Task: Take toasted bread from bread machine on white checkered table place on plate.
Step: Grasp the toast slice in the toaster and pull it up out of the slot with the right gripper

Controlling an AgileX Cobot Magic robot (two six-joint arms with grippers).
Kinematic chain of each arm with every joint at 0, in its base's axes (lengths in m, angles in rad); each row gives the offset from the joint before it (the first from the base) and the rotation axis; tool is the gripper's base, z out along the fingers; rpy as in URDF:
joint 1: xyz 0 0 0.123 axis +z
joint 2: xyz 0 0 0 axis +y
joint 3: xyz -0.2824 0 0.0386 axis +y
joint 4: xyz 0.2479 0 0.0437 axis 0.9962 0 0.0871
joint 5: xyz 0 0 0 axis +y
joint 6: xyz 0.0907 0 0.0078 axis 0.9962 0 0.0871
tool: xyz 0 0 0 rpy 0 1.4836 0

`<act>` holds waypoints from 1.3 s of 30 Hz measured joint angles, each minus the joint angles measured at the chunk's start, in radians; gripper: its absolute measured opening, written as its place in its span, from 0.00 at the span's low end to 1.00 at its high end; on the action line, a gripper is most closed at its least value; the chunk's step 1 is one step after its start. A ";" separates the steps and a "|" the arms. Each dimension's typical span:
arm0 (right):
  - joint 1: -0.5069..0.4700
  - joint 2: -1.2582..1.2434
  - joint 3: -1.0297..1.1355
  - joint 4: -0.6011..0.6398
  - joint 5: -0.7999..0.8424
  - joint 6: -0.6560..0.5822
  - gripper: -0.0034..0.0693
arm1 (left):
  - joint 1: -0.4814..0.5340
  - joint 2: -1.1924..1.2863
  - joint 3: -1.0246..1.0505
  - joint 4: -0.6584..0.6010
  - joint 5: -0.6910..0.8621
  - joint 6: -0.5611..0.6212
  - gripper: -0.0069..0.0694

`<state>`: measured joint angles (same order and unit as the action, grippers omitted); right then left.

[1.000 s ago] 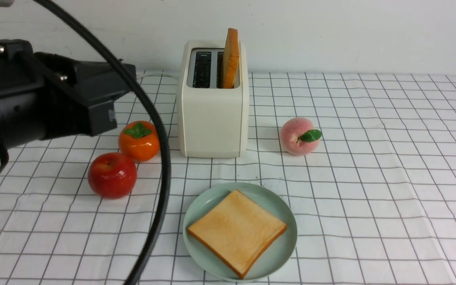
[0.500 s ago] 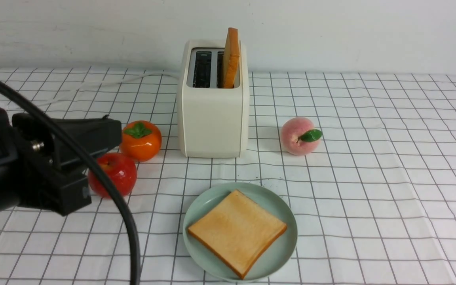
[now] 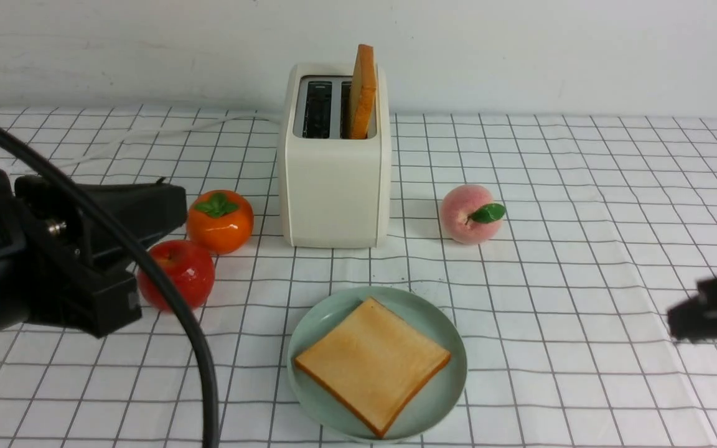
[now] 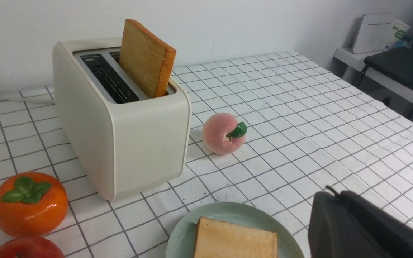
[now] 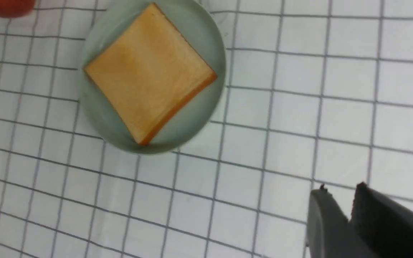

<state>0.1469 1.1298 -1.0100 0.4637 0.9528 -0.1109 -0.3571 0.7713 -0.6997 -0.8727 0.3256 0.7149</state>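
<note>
The bread machine (image 3: 333,186) stands at the back middle of the white checkered table (image 3: 582,218). One slice of toasted bread (image 3: 363,87) stands upright in its right slot; the left slot is empty. The other slice (image 3: 372,364) lies flat on the plate (image 3: 439,398) in front of the machine. My left gripper (image 3: 178,205) is shut and empty, high at the left, its tip by the fruit in the front view. In the left wrist view its tip (image 4: 330,193) is beside the plate (image 4: 177,236). My right gripper (image 3: 676,320) is partly open and empty at the right edge, well away from the plate (image 5: 206,118).
An orange persimmon (image 3: 219,221) and a red apple (image 3: 178,274) sit left of the bread machine. A pink peach (image 3: 467,213) sits to its right. The white cord (image 3: 147,134) runs back left. A side shelf with boxes (image 4: 375,32) stands beyond the table.
My left gripper dropped and drew back to the left a second ago, then held almost still. My right gripper has come into the front view at the right edge.
</note>
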 joint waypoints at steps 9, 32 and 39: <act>0.254 0.321 -0.394 -0.011 -0.130 0.001 0.07 | 0.000 -0.026 0.000 0.008 0.016 0.000 0.07; 0.354 1.121 -1.255 -0.513 -0.309 0.382 0.65 | 0.000 -0.025 0.000 0.011 0.032 -0.004 0.07; 0.353 1.144 -1.259 -0.513 -0.338 0.401 0.37 | 0.000 -0.025 0.000 0.011 0.032 -0.004 0.07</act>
<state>0.4995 2.2733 -2.2686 -0.0490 0.6145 0.2896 -0.3571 0.7459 -0.6997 -0.8616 0.3573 0.7114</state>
